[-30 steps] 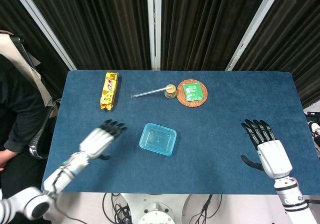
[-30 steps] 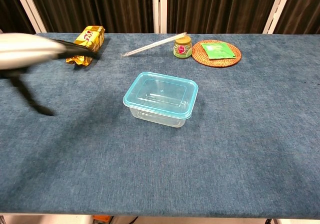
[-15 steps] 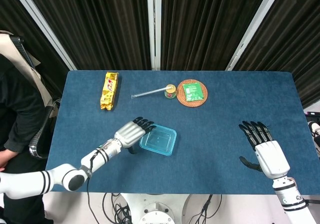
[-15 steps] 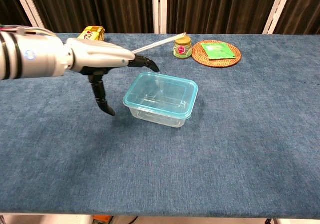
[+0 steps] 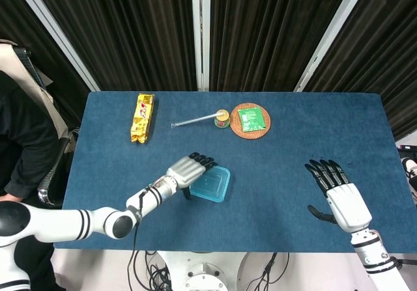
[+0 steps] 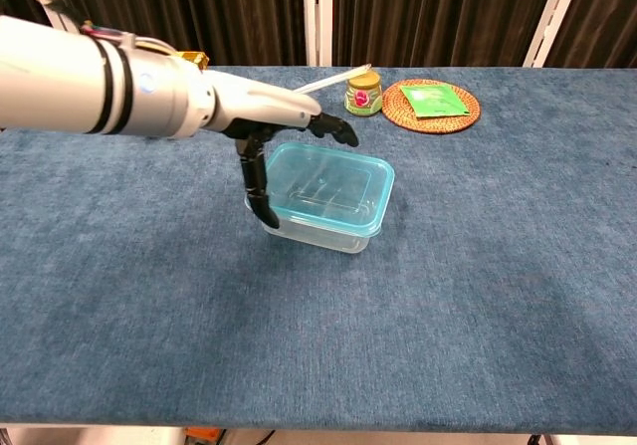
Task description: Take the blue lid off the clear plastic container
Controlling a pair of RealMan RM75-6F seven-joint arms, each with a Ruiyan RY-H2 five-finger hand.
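My left hand [image 6: 261, 116] is open, flat over the blue lid [image 6: 323, 188], thumb down beside the container [image 6: 317, 232]. Right hand [image 5: 341, 198] open, well apart from it.

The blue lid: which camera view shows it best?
The chest view: the blue lid appears large, with most of its rim visible beside the left robot hand. In the head view the lid is small and partly covered.

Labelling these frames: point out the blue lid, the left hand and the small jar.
blue lid [image 6: 343, 189], chest view, middle of its top.
left hand [image 6: 261, 114], chest view, back of the hand over the lid's left edge.
small jar [image 6: 364, 96], chest view, its labelled side.
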